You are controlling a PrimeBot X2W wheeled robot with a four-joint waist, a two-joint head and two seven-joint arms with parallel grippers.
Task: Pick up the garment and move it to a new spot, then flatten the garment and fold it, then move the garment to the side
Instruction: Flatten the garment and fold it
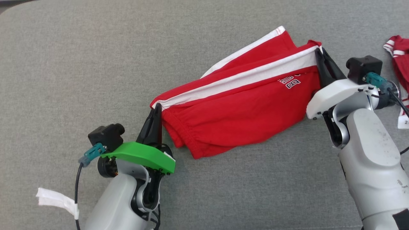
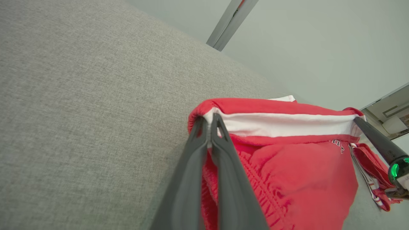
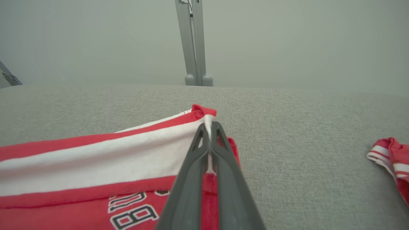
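Note:
The garment (image 1: 243, 105) is a pair of red shorts with a white side stripe and black-and-white lettering, stretched between my two grippers over the grey fabric surface (image 1: 96, 64). My left gripper (image 1: 157, 108) is shut on its waistband end; in the left wrist view the left gripper (image 2: 209, 119) pinches the white stripe of the garment (image 2: 287, 159). My right gripper (image 1: 320, 51) is shut on the leg-hem corner; in the right wrist view the right gripper (image 3: 208, 126) clamps the stripe's end of the garment (image 3: 80, 172). The lower part of the shorts hangs and folds onto the surface.
A second red-and-white striped cloth (image 1: 399, 60) lies at the far right edge, also seen as a cloth (image 3: 393, 159) right of my right fingers. A white tape strip (image 1: 54, 199) hangs from the left arm's cable. A grey post (image 3: 193, 41) stands beyond the surface.

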